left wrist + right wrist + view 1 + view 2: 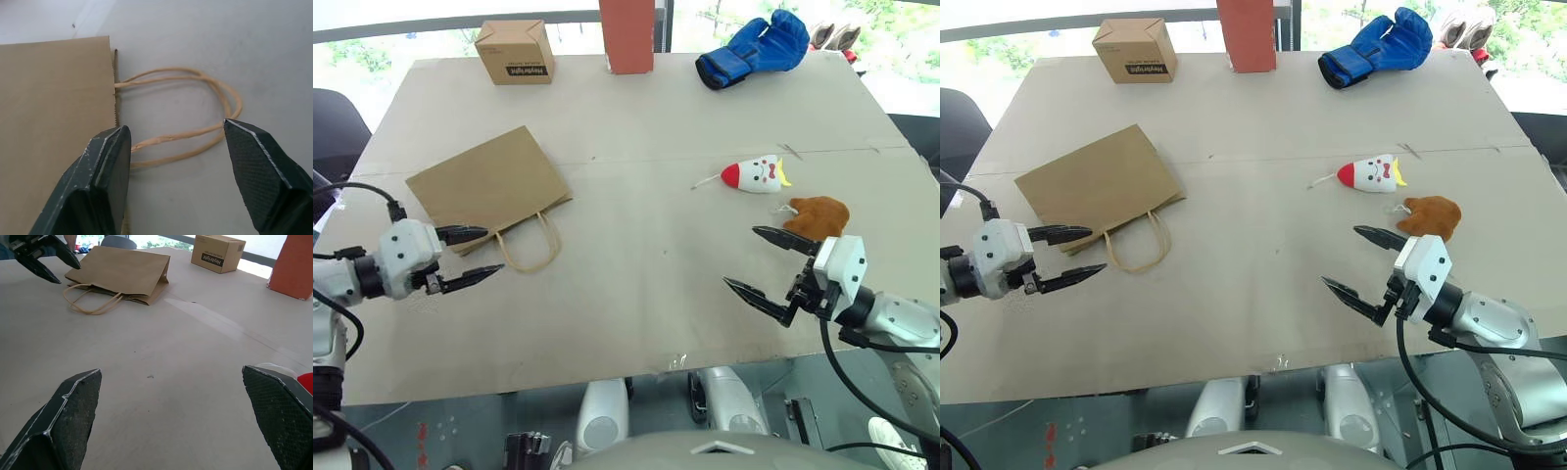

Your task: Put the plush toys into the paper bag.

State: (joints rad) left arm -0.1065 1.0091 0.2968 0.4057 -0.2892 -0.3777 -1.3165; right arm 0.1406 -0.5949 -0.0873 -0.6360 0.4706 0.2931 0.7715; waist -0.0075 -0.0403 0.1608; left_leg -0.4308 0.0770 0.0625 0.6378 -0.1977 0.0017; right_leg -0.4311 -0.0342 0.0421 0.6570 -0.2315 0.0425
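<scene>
Left eye view shows the paper bag (489,186) lying flat on the worktop (636,294), its long axis running from about eight o'clock to two o'clock, with the twisted loop handles (530,245) trailing from its mouth toward five o'clock. The left gripper (472,257) hovers just beside those handles, its fingers spread with nothing between them, and the handles lie at roughly two o'clock from it. The white cone-shaped plush toy (756,174) lies well apart from the bag, toward three o'clock, its red tip pointing back toward the bag; the orange-brown plush toy (819,215) sits near it at about four o'clock. The right gripper (766,266) is spread wide and empty, and the orange-brown toy lies at about one o'clock, just beside its upper finger. I judge the right arm nearer both toys, the left nearer the bag.
</scene>
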